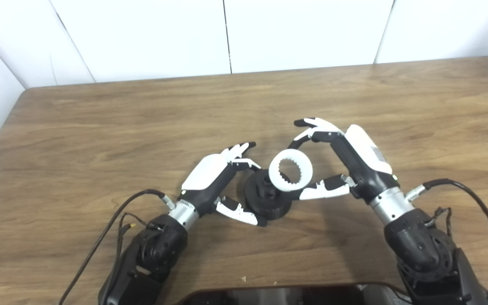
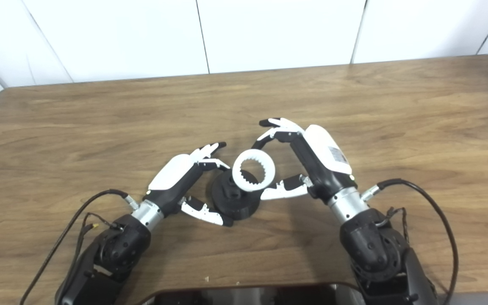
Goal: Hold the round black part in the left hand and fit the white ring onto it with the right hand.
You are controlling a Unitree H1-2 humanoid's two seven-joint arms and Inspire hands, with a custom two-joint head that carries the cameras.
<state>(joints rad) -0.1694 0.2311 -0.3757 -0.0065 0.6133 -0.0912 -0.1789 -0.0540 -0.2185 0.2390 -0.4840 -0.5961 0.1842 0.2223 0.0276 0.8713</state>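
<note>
Alignment matters now: my left hand point(image 1: 216, 182) is open beside the round black part point(image 1: 265, 195) while my right hand point(image 1: 345, 163) pinches the toothed white ring point(image 1: 290, 170), so I level it over the hub and press evenly.

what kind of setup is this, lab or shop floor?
Likely a lab test bench: a bare wooden table against plain white wall panels, and only the toothed white plastic ring and round black plastic part out, the ring held by the right hand.

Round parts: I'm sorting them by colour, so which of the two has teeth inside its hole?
The white ring, pinched in the right hand. Its inner edge is toothed; the round black part by the left hand shows none.
</note>
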